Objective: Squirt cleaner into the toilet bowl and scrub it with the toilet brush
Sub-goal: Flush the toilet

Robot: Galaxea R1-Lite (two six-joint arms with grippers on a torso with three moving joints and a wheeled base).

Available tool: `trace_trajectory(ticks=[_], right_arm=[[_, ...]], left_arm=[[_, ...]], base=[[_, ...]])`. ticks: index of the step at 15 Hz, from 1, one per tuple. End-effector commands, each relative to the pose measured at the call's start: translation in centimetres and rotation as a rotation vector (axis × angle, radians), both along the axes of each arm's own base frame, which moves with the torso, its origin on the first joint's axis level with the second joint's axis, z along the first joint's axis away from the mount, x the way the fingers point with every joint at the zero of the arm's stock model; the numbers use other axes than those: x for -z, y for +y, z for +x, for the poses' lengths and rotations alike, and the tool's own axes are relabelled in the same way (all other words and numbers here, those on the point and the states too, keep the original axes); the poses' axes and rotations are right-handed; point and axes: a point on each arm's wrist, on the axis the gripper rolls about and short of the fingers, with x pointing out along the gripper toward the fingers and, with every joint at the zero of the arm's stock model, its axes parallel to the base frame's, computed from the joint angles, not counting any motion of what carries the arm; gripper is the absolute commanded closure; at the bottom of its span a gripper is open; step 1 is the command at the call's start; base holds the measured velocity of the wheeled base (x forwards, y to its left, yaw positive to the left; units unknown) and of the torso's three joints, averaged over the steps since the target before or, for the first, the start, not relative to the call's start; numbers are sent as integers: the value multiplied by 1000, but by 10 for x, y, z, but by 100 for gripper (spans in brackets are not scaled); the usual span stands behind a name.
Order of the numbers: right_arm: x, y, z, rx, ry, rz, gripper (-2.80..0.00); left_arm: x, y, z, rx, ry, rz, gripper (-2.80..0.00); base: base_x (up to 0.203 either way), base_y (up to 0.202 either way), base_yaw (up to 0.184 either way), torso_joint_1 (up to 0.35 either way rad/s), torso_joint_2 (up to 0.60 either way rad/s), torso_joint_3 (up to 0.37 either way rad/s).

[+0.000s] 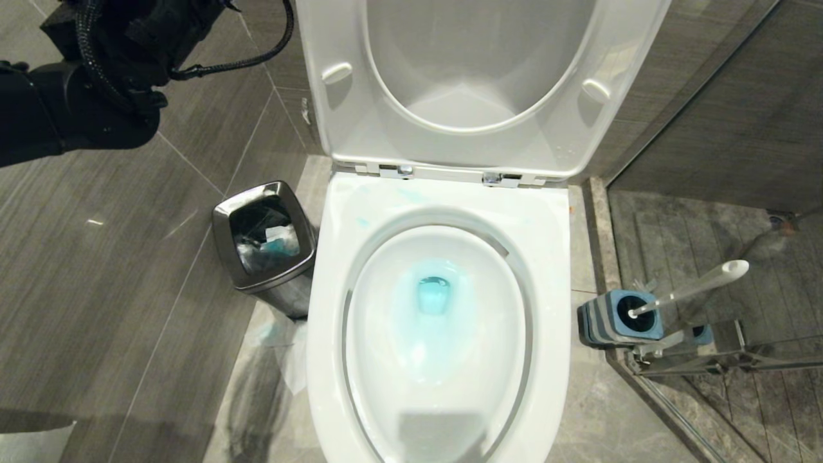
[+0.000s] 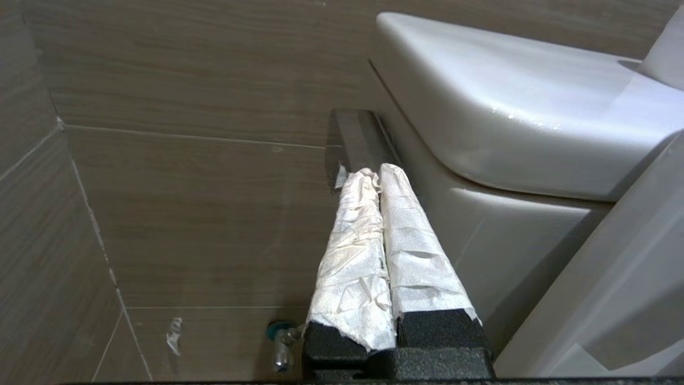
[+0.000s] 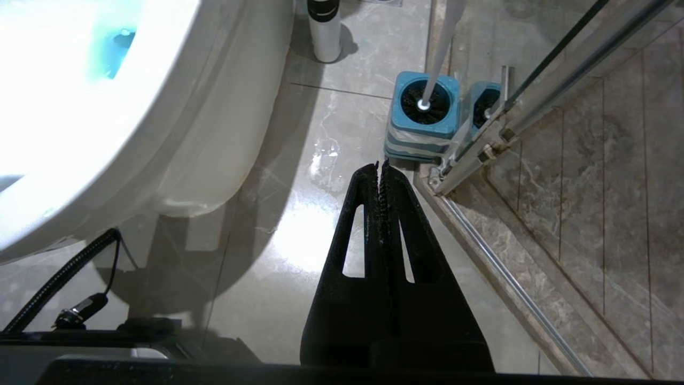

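Head view: blue cleaner (image 1: 434, 296) pooled in toilet bowl (image 1: 443, 199), toilet brush (image 1: 691, 288) in holder (image 1: 620, 318), both grippers' jaws closed, empty.

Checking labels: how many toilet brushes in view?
1. The toilet brush stands in its blue holder on the floor, right of the toilet bowl; the second beside it looks like a reflection in the glass.

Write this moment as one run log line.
cleaner: in toilet bowl | toilet brush: in holder | left gripper: shut, raised | right gripper: shut, parked
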Motion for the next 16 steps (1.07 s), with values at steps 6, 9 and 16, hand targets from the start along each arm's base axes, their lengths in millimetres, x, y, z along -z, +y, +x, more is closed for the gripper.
trace_trajectory(ticks=[6,9,16], right_arm=[[0,0,0,-1,1,0,0],[0,0,0,0,2,0,0],[0,0,0,-1,1,0,0]], left_arm=[[-6,2,-7,3,-35,-12,0],[-11,4,-12,-1,-47,-13,0],[-12,4,-13,-5,-50,-20,0]], base=[[0,0,0,0,0,0],[0,0,0,0,0,0],[0,0,0,0,3,-103]])
